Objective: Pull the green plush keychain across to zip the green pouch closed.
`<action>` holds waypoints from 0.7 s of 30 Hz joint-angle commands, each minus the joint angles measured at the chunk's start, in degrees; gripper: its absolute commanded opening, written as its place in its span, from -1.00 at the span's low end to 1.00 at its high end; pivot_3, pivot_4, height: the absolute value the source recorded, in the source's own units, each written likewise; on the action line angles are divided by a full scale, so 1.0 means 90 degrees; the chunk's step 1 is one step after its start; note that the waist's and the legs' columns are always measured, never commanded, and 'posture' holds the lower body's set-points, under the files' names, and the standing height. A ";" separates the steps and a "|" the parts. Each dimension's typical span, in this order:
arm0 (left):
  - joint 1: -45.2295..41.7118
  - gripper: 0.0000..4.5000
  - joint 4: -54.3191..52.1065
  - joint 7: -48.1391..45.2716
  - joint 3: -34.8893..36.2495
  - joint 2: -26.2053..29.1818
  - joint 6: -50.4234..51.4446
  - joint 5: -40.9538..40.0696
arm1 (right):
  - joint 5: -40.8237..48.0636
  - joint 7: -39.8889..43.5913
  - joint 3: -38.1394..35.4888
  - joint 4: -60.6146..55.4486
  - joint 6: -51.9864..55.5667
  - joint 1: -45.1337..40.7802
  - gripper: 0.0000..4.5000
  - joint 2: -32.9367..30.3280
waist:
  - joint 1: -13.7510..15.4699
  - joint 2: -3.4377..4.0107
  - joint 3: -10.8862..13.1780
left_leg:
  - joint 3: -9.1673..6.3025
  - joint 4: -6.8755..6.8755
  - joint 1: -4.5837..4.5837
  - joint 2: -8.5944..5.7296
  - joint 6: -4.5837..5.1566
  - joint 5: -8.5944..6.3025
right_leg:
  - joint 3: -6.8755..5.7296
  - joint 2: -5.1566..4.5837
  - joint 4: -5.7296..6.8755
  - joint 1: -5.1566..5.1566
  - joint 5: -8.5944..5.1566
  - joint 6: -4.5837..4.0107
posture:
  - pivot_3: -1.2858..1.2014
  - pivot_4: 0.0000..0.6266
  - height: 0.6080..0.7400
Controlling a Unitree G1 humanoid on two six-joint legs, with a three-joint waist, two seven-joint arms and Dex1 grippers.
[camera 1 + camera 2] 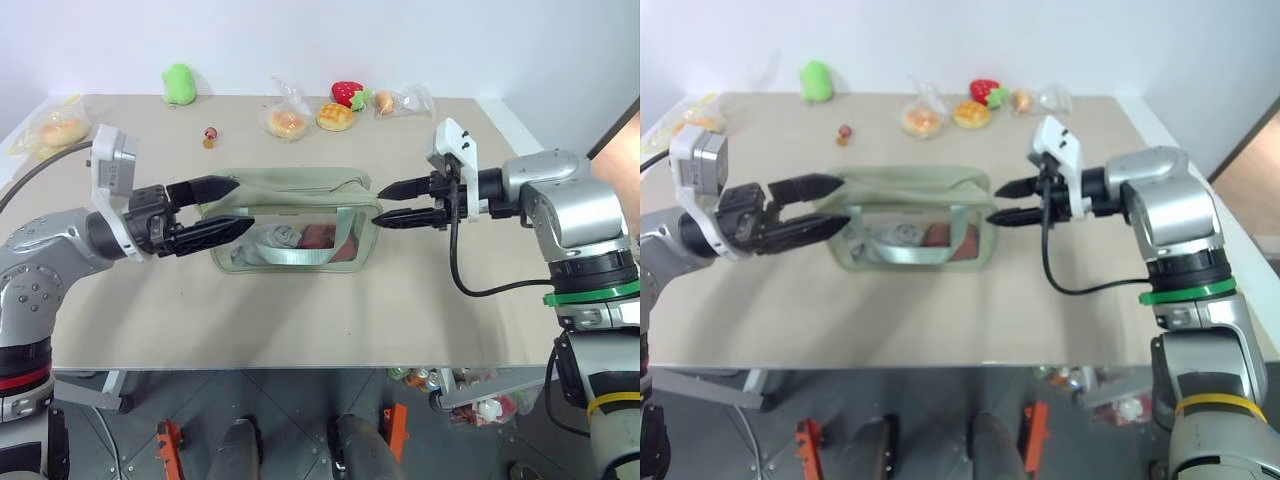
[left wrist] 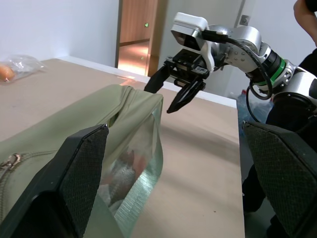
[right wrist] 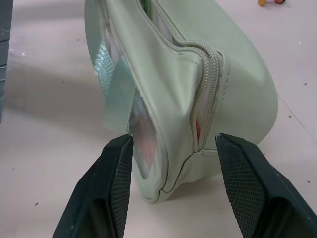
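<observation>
A boxy sage-green fabric pouch [image 1: 292, 220] with clear plastic side windows lies in the middle of the beige table [image 1: 300, 310]. Its long side faces the robot and a pale green webbing strap [image 1: 300, 255] hangs on the near window. Through the window some white and red things can be seen inside. In the right wrist view the zipper [image 3: 210, 84] runs down over the end of the pouch, and farther along the top its two sides stand apart. I cannot find the green plush keychain in any view.

The left gripper [image 1: 222, 206] is at the left end of the pouch with its two black fingers spread wide, and holds nothing. The right gripper [image 1: 385, 203] is at the right end. Its fingers are partly open, one on each side of the pouch's end, and do not grasp it.

At the far edge of the table are a light-green plush blob [image 1: 178, 84], a red strawberry toy [image 1: 347, 93] and buns in clear bags [image 1: 287, 121].
</observation>
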 commanded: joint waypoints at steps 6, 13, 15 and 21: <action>0.0090 1.00 0.0026 0.0174 0.0294 -0.0057 -0.0096 0.0008 | 0.0043 -0.0225 -0.0100 -0.0097 -0.0028 -0.0051 -0.99 0.0071 | 0.0002 0.0000 0.0000 | 0.0000 0.0003 0.0000 0.0000 0.0000 0.0000 | 0.0001 0.0000 0.0000 0.0001 0.0000 -0.0001 | 0.03 -0.52 1.00; 0.0049 1.00 0.0753 0.0744 0.0932 -0.0218 -0.0124 -0.0120 | 0.0166 -0.0243 -0.0116 -0.0245 -0.0055 0.0123 -0.99 0.0140 | -0.0006 0.0000 0.0000 | 0.0000 0.0002 0.0004 0.0000 0.0000 0.0000 | 0.0001 0.0001 0.0000 0.0002 0.0000 0.0000 | 0.03 -0.52 1.00; 0.0011 1.00 0.1363 0.1087 0.0997 -0.0250 -0.0183 0.0186 | 0.0169 -0.0292 -0.0117 -0.0219 -0.0050 0.0127 -0.99 0.0172 | -0.0007 0.0000 0.0000 | -0.0001 0.0002 0.0006 0.0002 0.0001 0.0000 | 0.0001 0.0003 0.0001 0.0002 0.0001 -0.0001 | 0.03 -0.52 1.00; 0.0110 1.00 0.2627 0.1479 0.0471 -0.0242 -0.0729 0.1578 | 0.0184 -0.0270 -0.0068 -0.0403 0.0026 0.0316 -0.99 0.0130 | -0.0007 -0.0002 -0.0001 | -0.0001 0.0003 0.0009 0.0004 0.0003 0.0002 | 0.0005 0.0009 0.0001 0.0005 0.0005 -0.0005 | 0.03 -0.52 1.00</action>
